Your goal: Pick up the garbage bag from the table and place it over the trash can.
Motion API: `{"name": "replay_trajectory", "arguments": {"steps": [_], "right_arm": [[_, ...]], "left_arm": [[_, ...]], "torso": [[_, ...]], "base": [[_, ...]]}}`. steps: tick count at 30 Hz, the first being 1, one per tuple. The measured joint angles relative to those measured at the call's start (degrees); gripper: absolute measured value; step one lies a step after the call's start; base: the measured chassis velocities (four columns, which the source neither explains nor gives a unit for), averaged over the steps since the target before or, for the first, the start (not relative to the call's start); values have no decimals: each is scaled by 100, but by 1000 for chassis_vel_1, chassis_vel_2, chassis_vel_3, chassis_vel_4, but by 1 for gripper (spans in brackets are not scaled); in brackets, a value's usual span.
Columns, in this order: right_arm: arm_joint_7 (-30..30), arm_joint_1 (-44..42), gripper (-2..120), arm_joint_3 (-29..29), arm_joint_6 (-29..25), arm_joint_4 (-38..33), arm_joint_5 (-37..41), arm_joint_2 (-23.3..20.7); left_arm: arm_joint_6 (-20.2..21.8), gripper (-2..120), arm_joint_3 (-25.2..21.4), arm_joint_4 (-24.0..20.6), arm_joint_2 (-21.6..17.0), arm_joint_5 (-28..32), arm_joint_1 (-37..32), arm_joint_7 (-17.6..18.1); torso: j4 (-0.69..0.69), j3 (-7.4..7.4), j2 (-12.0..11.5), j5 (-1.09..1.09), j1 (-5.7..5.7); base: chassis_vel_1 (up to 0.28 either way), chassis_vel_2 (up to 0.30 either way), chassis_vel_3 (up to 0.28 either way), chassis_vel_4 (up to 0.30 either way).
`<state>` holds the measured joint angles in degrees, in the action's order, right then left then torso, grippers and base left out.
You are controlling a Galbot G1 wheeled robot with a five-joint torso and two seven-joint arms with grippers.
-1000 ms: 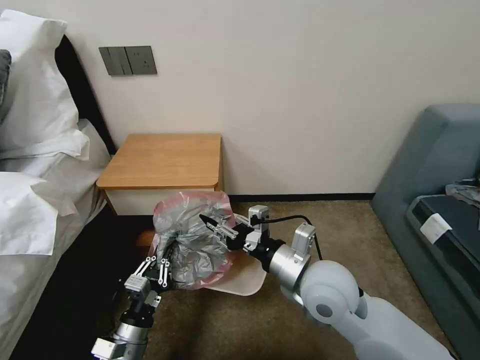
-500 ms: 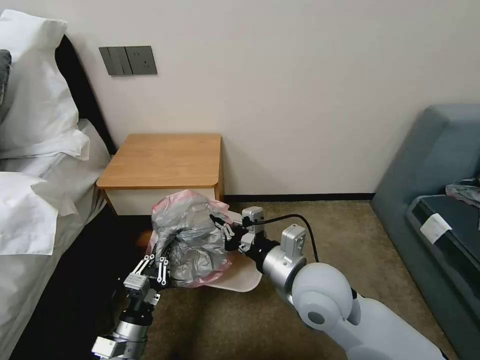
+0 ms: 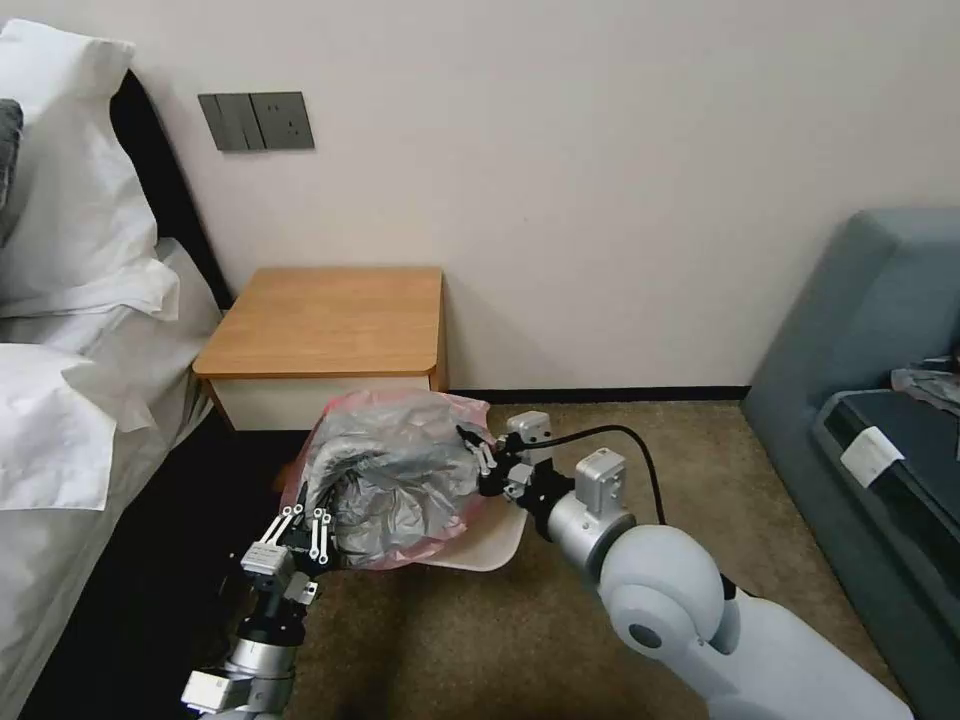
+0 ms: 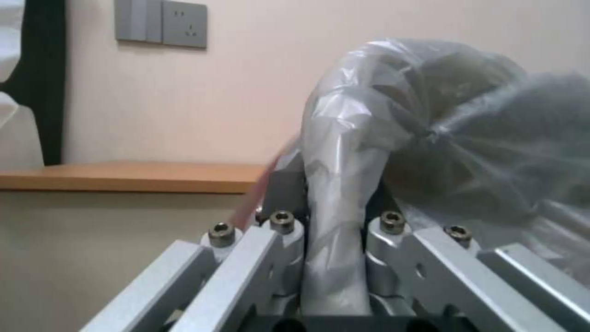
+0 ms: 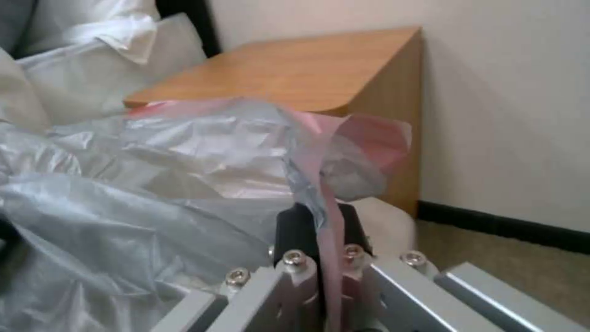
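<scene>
The garbage bag [image 3: 395, 475], crinkly grey plastic with a pinkish-red rim, hangs stretched between both grippers over the cream trash can [image 3: 495, 540], hiding most of the can. My left gripper [image 3: 305, 522] is shut on the bag's near-left edge; in the left wrist view the garbage bag [image 4: 344, 184] runs between its fingers. My right gripper [image 3: 475, 450] is shut on the bag's right rim; the right wrist view shows the pink rim of the garbage bag [image 5: 326, 216] pinched between its fingers. The table [image 3: 330, 320] stands just behind, its top bare.
A bed with white pillows [image 3: 70, 330] lies to the left, close to my left arm. A grey-blue sofa [image 3: 880, 400] stands at the right. The wall [image 3: 600, 200] is behind the table. Open carpet [image 3: 640, 440] lies right of the can.
My right gripper has pulled the bag's rim to the right, spreading the bag wider and lower over the can. The left gripper has shifted slightly up with its edge.
</scene>
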<state>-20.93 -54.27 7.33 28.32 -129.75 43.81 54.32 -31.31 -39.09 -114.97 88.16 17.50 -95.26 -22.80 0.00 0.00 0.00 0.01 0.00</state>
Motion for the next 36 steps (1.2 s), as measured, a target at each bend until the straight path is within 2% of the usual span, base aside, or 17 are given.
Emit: {"name": "replay_trajectory", "arguments": {"steps": [10, 15, 26, 30, 31, 33, 34, 36], "right_arm": [[168, -412, 0, -504, -11, -137, -64, -413], [303, -671, 0, -763, -71, -170, -198, -487], [601, -1357, 0, -1118, -176, -348, -619, -435], [759, -1803, 19, -1257, -239, -495, -863, -378], [759, -1803, 19, -1257, -239, -495, -863, -378], [890, -2137, 28, -1383, -322, -571, -1067, -347], [890, -2137, 28, -1383, -322, -571, -1067, -347], [1006, -2433, 38, -1505, -411, -610, -1267, -301]], "left_arm": [[305, 7, 101, -113, 6, 441, 7, 139], [590, 7, 147, -232, 2, 656, 5, 385], [1082, 7, 236, -379, 90, 715, -2, 1073], [1345, 7, 249, -444, 131, 672, -8, 1474], [1345, 7, 249, -444, 131, 672, -8, 1474], [1504, 7, 250, -470, 121, 600, -13, 1666], [1504, 7, 250, -470, 121, 600, -13, 1666], [1584, 7, 251, -487, 112, 578, -12, 1761]], "torso": [[0, 0, 0, 0, 0], [1, 0, 0, 0, 0], [0, -1, 0, -2, 0], [-1, -1, 0, -2, 0], [-1, -1, 0, -2, 0], [0, 0, 0, -2, 0], [0, 0, 0, -2, 0], [-1, 0, 0, -1, 0]], "base": [[0, 0, 0, 0], [0, 0, 0, 0], [0, 0, 0, 0], [0, 0, 0, 0], [0, 0, 0, 0], [0, 0, 0, 0], [0, 0, 0, 0], [0, 0, 0, 0]]}}
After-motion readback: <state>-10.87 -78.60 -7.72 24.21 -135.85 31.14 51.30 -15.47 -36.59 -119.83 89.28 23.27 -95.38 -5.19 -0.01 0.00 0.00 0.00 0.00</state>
